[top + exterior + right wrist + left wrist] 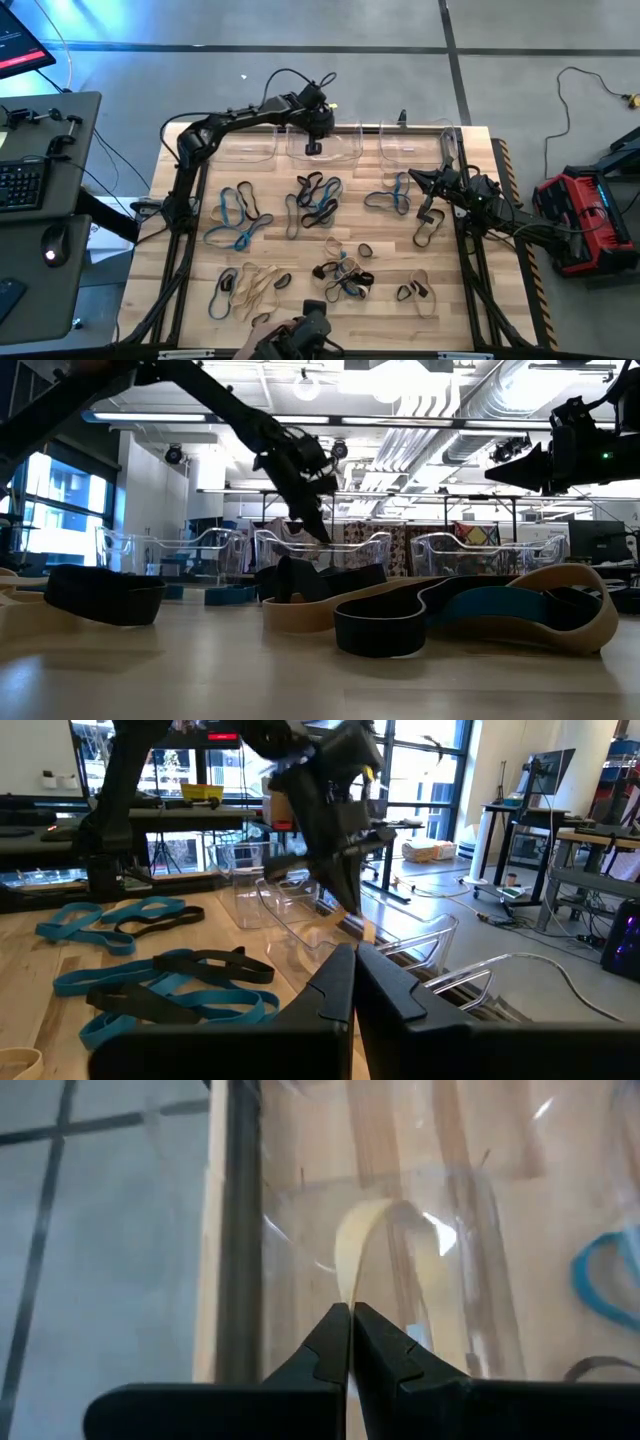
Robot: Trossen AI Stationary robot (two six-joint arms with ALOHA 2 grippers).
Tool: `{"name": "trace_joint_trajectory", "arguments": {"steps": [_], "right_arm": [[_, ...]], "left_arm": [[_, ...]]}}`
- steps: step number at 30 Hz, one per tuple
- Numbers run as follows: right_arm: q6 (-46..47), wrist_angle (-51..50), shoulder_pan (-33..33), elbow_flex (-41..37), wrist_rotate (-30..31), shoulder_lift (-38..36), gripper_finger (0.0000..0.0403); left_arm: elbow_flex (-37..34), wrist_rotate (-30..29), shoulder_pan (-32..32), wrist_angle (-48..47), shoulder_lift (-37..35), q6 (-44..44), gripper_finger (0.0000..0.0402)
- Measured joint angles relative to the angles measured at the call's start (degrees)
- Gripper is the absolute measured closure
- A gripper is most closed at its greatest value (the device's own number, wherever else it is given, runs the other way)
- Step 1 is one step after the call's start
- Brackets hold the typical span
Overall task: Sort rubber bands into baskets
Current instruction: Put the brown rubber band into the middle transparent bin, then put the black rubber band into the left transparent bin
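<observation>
High view first: thin floppy rubber bands (318,197) in black, tan and blue lie scattered in loose clumps across the pale wooden table (190,300). Along its far edge sit three clear, round-cornered plastic baskets (247,143), side by side. The left gripper (313,146) hangs over the middle basket (345,142), fingers pinched on a tan band (362,1245); the left wrist view shows that flat strip curling up from the closed tips against the glassy wall. The right gripper (412,177) hovers near the table's right side, just by the blue and black bands below the right-hand basket (420,140), its fingers pressed together on nothing. In the low view, wide flat loops (470,610) lie in front, with bare wood nearer the camera.
</observation>
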Motion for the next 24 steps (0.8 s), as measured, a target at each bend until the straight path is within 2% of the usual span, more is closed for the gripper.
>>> {"name": "trace_joint_trajectory", "arguments": {"steps": [5, 12, 24], "right_arm": [[0.0, 0.0, 0.0, 0.0, 0.0, 0.0, 0.0403], [0.0, 0.0, 0.0, 0.0, 0.0, 0.0, 0.0403], [0.0, 0.0, 0.0, 0.0, 0.0, 0.0, 0.0403]], "left_arm": [[0.0, -2.4, 0.3, 0.3, 2.8, 0.1, 0.0401], [0.0, -3.5, 0.4, 1.0, 2.6, 0.5, 0.0393], [-0.1, -3.5, -0.5, 1.6, 2.2, 1.4, 0.0299]]}}
